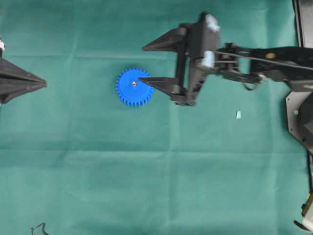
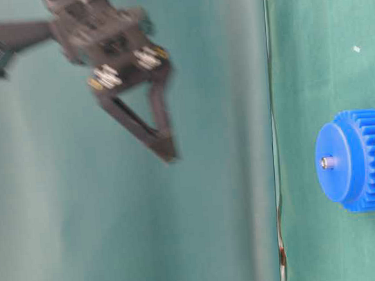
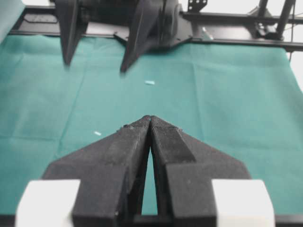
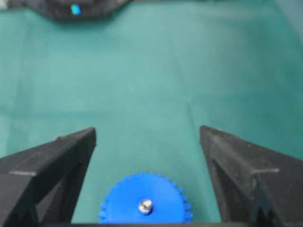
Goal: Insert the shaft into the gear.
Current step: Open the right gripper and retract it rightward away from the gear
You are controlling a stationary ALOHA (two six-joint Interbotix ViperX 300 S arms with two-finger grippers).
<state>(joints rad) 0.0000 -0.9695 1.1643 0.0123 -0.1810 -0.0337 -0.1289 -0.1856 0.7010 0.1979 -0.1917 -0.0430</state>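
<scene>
- The gear (image 1: 133,87) lies flat on the green cloth (image 1: 98,161), near its middle, nearer the far edge.
- The shaft (image 1: 133,83) stands in the gear's centre hole.
- Right gripper (image 1: 143,63) hangs above the gear, jaws spread wide, empty.
- Left gripper (image 3: 150,120) sits at the cloth's left edge, fingers pressed together.

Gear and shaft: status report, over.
Right gripper open, raised above the gear. Left gripper shut, empty. Shaft seated in the gear's centre hole. Nothing in the way.

light: even, soft | shadows: faint | table-level view: raised claw (image 2: 165,139) motion-blurred
</scene>
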